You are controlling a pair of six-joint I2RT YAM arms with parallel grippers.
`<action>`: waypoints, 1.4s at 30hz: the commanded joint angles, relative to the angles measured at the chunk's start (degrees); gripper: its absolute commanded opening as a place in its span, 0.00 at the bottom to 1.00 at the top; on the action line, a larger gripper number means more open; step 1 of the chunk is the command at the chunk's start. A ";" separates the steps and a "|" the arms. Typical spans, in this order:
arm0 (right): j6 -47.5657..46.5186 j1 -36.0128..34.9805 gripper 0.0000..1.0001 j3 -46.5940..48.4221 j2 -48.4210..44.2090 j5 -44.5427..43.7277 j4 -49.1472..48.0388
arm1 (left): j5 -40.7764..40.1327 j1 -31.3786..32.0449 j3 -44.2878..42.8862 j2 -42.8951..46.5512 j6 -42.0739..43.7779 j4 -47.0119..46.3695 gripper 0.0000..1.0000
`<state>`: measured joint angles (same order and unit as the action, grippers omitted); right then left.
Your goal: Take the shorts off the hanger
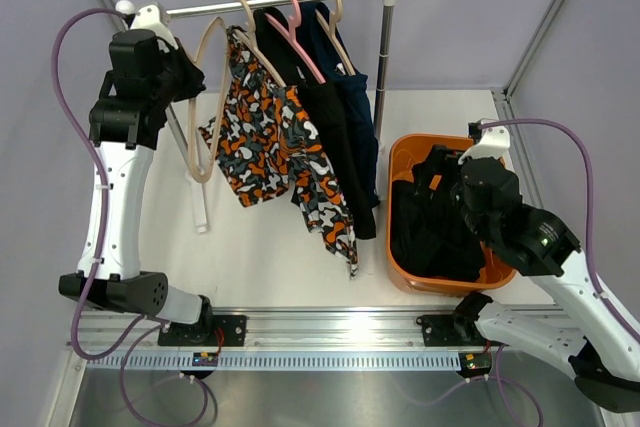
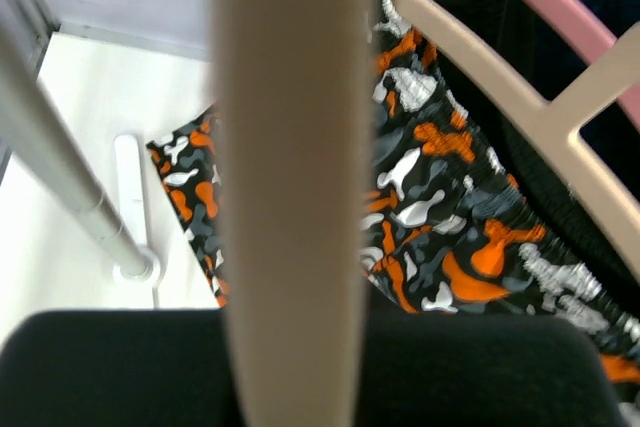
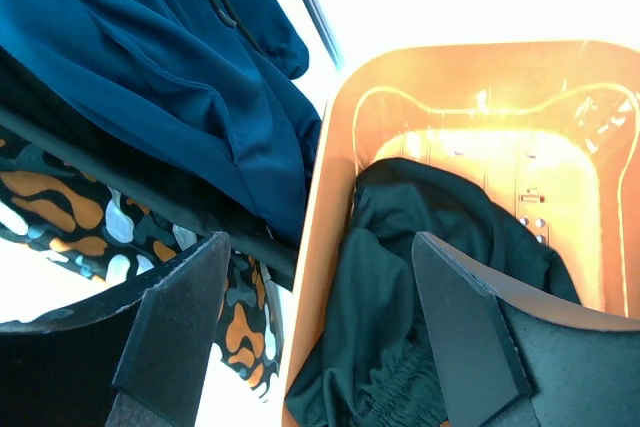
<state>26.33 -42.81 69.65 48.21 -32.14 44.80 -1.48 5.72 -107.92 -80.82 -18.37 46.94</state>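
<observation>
Empty hanger [image 2: 290, 197] crosses the left fingers [image 2: 120, 367]; I cannot tell their grip. Right fingers [image 3: 175, 317] gape, released, over black shorts [image 3: 400, 277] in the basket [image 3: 330, 147]. Patterned pair [image 1: 265, 137], second black pair [image 1: 330, 127] and navy pair [image 1: 358, 117] are left to remove.

Orange-blotched shorts [image 1: 270, 137], navy shorts [image 1: 358, 117], orange basket [image 1: 398, 159]
</observation>
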 commanded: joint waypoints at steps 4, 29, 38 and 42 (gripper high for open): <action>-3.38 0.36 0.83 2.25 1.45 1.55 -3.40 | 1.74 -0.27 -9.14 -4.52 1.41 -2.73 0.00; -3.39 0.36 0.81 1.72 3.74 5.77 -5.42 | -5.29 -0.79 -11.09 -12.19 3.96 2.37 0.03; -2.68 0.36 0.79 1.19 3.65 7.62 -5.42 | -8.54 -0.79 -7.22 -6.90 4.92 1.76 0.23; -2.51 0.36 0.79 0.93 3.82 7.71 -5.42 | -9.16 -0.79 -6.16 -5.14 5.36 0.79 0.38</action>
<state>23.38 -42.81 70.13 52.25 -25.74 41.36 -8.73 5.28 -114.52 -88.84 -13.56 48.42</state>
